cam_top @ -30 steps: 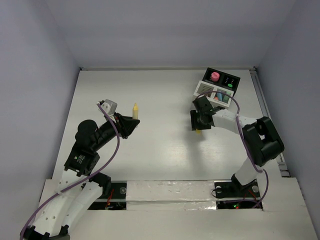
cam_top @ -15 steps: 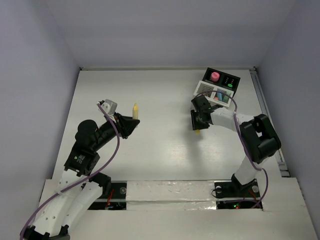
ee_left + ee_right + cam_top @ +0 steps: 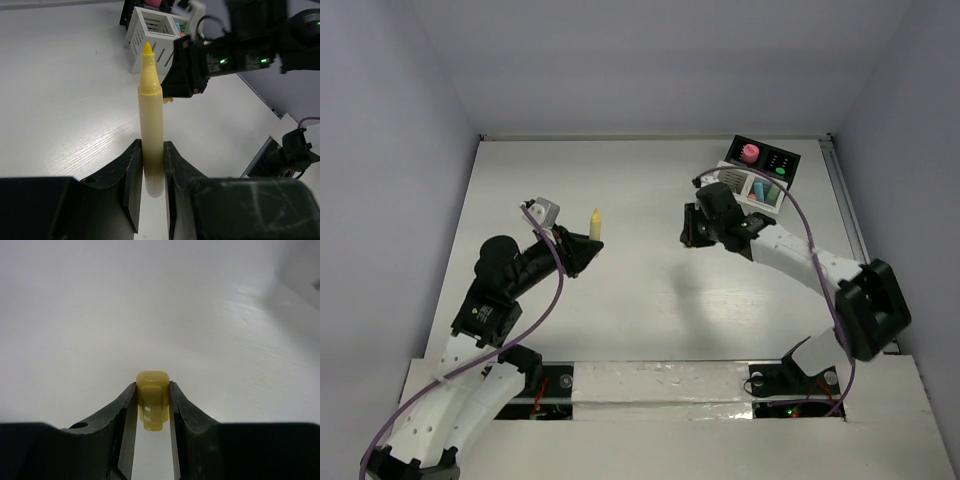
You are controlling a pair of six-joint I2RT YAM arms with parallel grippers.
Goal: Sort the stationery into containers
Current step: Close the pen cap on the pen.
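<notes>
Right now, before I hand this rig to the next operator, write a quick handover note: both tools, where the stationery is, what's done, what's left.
Left tool: shut on the yellow pen, uncapped, tip pointing up.
Right tool: shut on a small yellow piece, likely the pen's cap, between the pen and the white slatted box.
Done: the pink-capped bottle is in the black box; blue and teal pieces are in the white box.
Left: probably cap the pen, then put it in a container.
</notes>
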